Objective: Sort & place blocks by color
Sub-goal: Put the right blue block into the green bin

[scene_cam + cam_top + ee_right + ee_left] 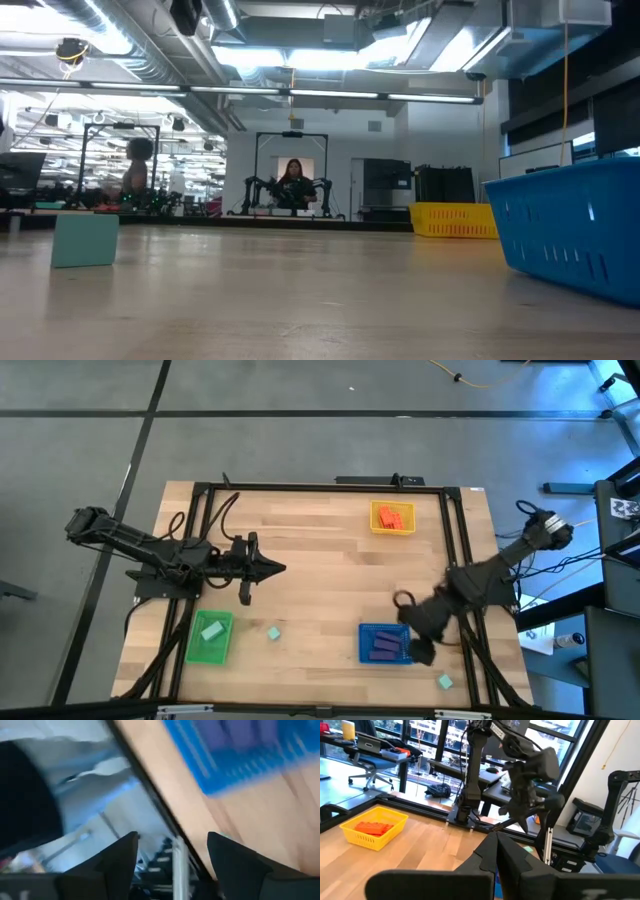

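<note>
High view, mint block [445, 681] just beside right gripper [420, 650], apart.

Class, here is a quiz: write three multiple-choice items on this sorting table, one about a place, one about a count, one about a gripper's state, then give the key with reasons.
1. Where is the yellow tray?
A. far edge, toward the right arm's side
B. near edge, beside the green tray
C. table centre

2. How many mint blocks lie loose on the wood, outside any tray?
A. none
B. two
C. five

3. How are the right gripper's fingers?
A. open, empty
B. shut on a purple block
C. shut on a tray

Key: A, the high view shows it at the far right; B, one mint block lies beside the green tray, another near the blue tray; A, the right wrist view shows a bare gap.
</note>
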Motion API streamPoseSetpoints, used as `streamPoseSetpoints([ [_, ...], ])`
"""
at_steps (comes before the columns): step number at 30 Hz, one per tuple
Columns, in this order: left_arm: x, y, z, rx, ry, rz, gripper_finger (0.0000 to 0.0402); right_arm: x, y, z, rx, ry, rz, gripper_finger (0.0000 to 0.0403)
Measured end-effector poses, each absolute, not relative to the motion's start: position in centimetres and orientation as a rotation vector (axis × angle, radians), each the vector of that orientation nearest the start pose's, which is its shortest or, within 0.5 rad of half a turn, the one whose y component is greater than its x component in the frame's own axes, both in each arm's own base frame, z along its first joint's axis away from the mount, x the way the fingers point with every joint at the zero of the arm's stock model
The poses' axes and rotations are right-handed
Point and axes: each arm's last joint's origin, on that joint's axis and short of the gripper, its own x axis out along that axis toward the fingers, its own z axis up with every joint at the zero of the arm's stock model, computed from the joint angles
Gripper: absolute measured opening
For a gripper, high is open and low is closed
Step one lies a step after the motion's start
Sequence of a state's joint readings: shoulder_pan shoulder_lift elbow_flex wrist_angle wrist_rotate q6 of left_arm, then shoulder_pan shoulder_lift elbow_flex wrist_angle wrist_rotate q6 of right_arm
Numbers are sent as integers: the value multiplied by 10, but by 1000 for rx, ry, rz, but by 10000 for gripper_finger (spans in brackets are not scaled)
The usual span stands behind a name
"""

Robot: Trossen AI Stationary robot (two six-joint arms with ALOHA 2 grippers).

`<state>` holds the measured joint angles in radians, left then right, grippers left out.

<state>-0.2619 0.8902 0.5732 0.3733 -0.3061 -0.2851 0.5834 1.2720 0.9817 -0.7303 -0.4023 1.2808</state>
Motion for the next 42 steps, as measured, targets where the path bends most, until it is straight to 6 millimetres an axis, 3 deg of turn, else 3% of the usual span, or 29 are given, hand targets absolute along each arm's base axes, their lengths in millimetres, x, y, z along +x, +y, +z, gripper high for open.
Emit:
streamPoseSetpoints([
  [8, 196, -44, 295, -301, -60, 36, 0, 160, 179, 246, 1071, 1578, -275, 241],
  [16, 196, -44, 295, -301, -60, 35, 0, 139, 197, 192, 1008, 1819, -484, 241],
  [32, 196, -44, 295, -301, -61, 35, 0, 153, 219, 146, 1037, 1841, -522, 241],
  [42, 196, -44, 295, -301, -61, 35, 0, 158, 228, 127, 1037, 1867, -513, 241],
])
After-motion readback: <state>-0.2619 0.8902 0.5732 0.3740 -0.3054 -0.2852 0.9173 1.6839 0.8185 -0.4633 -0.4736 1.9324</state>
